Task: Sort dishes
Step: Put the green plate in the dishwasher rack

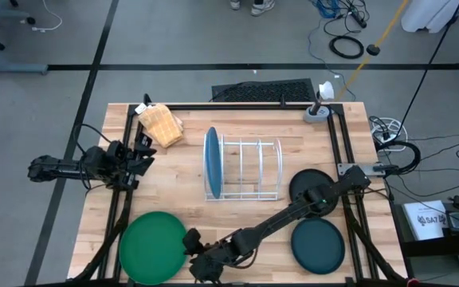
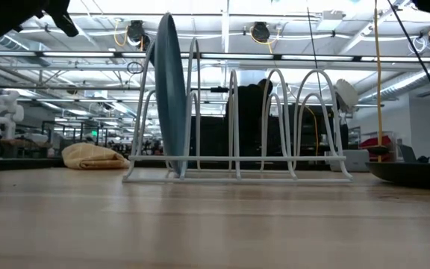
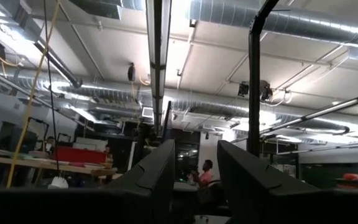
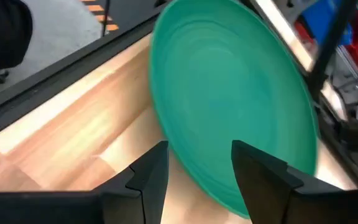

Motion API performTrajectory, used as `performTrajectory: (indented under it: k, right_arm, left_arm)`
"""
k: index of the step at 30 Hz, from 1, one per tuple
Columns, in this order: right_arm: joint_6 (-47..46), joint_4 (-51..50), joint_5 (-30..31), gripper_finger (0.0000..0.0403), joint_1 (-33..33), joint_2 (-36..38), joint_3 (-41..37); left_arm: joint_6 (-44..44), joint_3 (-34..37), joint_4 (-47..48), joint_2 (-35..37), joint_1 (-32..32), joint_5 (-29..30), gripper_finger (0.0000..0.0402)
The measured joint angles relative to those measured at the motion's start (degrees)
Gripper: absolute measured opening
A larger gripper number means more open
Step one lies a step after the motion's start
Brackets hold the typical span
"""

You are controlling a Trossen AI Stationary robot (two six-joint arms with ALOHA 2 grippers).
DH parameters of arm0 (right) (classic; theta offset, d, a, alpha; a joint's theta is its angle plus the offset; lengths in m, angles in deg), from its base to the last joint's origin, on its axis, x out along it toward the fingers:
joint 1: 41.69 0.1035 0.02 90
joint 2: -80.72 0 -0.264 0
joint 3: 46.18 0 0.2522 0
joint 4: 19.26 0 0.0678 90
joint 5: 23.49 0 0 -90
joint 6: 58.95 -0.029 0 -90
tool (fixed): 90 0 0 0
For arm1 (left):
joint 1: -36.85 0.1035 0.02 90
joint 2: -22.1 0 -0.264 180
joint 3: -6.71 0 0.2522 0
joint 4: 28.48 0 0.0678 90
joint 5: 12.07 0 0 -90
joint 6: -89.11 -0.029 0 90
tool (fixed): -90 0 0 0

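The large green plate (image 1: 154,247) lies flat at the table's near left and fills the right wrist view (image 4: 229,93). My right gripper (image 1: 191,245) is open at the plate's right rim, its fingers (image 4: 257,174) low over the rim's edge. The light blue plate (image 1: 212,163) stands on edge in the white wire rack (image 1: 249,169). It also shows in the low view (image 2: 170,97). The black plate (image 1: 307,185) lies partly under my right arm. The dark teal plate (image 1: 317,243) lies at the near right. My left gripper (image 1: 148,151) is open at the table's left edge, empty. My right gripper stands open at the green plate's right rim (image 4: 185,168), coming in low from the table's right. I cannot tell whether either finger touches the rim. The plate lies flat on the table.
A tan cloth (image 1: 160,123) lies at the far left, left of the rack. A black frame (image 1: 337,143) runs around the table's edges. A grey stand (image 1: 319,110) is at the far right corner. Bare wood lies between the rack and the near edge.
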Motion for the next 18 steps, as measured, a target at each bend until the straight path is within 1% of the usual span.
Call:
performTrajectory:
  k: [6,12,18]
  right_arm:
    - [1.09,1.31,-4.6,0.0169,-1.18,-0.39,0.02]
    - [4.6,1.28,-6.32,0.0169,-2.49,-1.02,0.0]
    - [7.5,1.62,-6.39,0.0169,-2.92,-2.1,0.0]
  left_arm:
    - [-0.47,0.0,0.18,0.0,0.0,0.24,0.0132]
    - [-0.51,0.0,0.18,0.0,0.0,0.24,0.0132]
    - [-1.43,0.0,0.22,0.0,0.0,0.41,0.0132]
